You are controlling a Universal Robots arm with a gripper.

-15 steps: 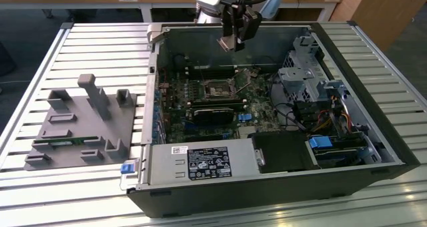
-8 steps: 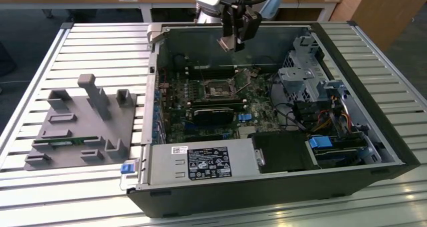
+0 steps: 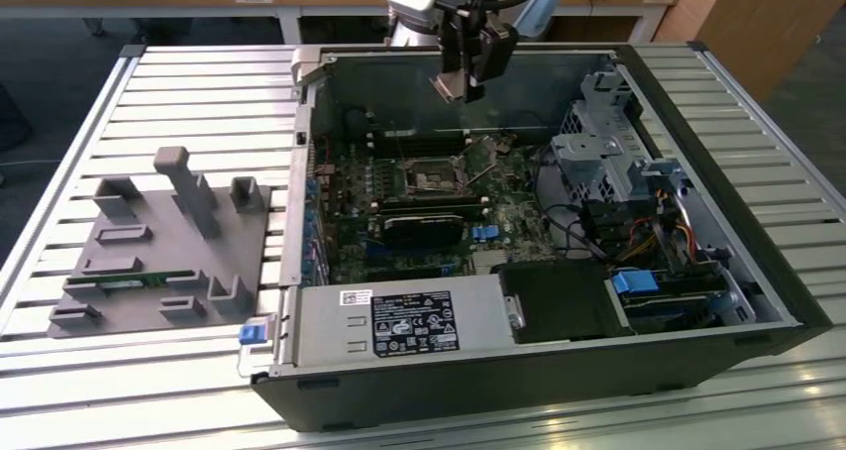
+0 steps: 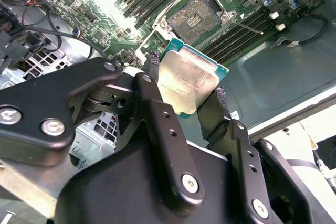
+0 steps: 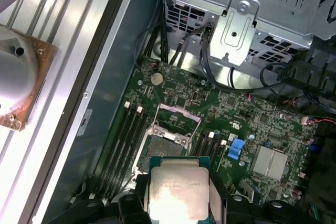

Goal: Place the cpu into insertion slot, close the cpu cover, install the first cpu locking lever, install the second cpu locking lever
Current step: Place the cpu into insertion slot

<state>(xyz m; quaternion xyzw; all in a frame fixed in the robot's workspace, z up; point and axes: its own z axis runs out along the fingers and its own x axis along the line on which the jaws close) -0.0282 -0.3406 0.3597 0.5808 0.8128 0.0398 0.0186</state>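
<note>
My gripper [image 3: 462, 85] hangs above the open computer case [image 3: 740, 262], near its back wall, shut on the cpu [image 3: 453, 87]. In both wrist views the cpu [image 4: 188, 85] [image 5: 178, 195] shows as a flat square chip with a dull silver top, clamped by its edges between the two black fingers [image 4: 157, 108]. The insertion slot [image 3: 434, 177] [image 4: 197, 18] [image 5: 164, 148] lies below on the green board, its dark centre bare. The cpu cover [image 5: 178, 115] stands swung up and open at the slot's side towards the drive cage. The cpu is well above the slot and touches nothing else.
A grey fixture [image 3: 158, 242] with posts sits on the slatted table [image 3: 79, 391] at the exterior view's left. Inside the case are a power supply [image 3: 396, 321], a metal drive cage [image 3: 601, 143], a black block [image 3: 426, 222] and loose cables [image 3: 581, 232].
</note>
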